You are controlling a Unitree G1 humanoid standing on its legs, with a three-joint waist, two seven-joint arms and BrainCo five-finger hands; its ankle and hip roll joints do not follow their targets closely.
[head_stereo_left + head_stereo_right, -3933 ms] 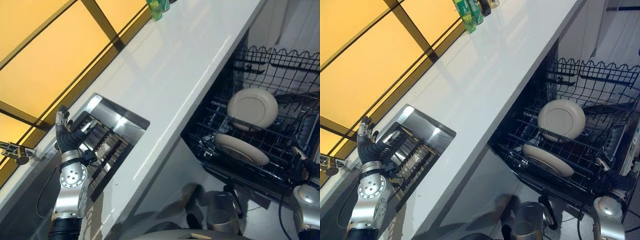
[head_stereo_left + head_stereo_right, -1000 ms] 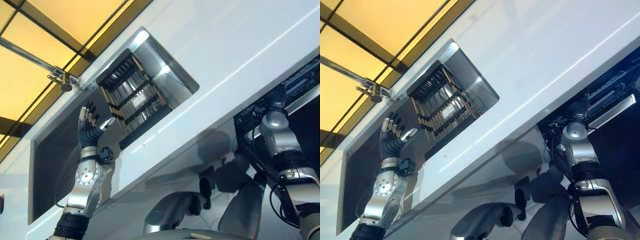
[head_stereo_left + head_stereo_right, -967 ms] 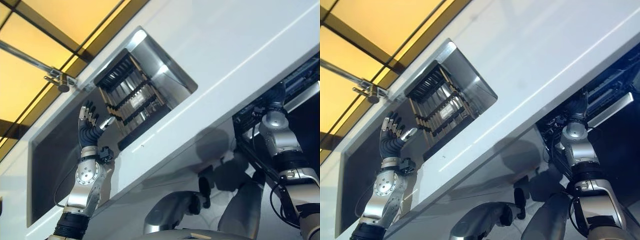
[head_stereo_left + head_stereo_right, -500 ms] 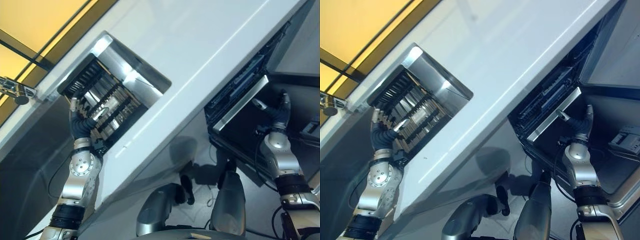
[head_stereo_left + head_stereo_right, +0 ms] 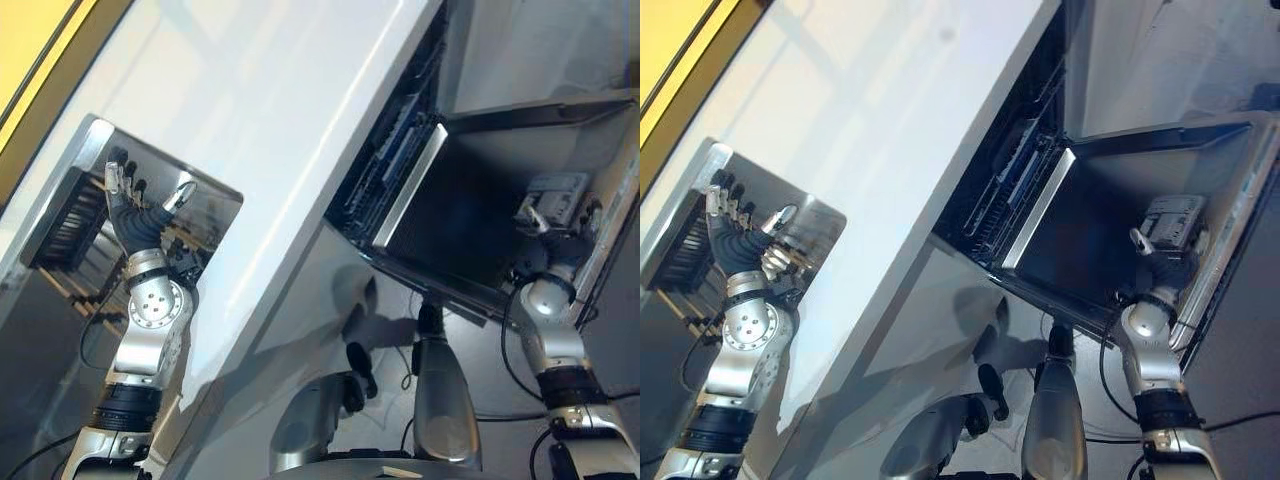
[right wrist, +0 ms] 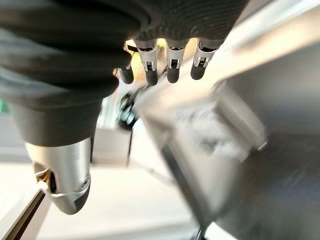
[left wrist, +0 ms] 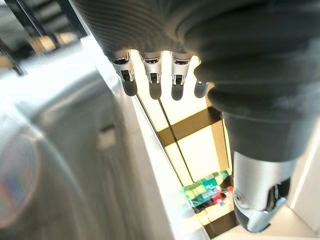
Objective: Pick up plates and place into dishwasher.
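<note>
both hands relaxed, holding nothing: left hand [image 5: 135, 205] over sink rack [image 5: 70, 215], right hand [image 5: 560, 245] by dishwasher door [image 5: 450, 220]. better off moving to close the door.

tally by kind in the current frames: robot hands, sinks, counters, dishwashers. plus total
Robot hands: 2, left hand over the sink, right hand over the dishwasher door
Sink: 1
Counter: 1
Dishwasher, door open: 1
Total: 5
</note>
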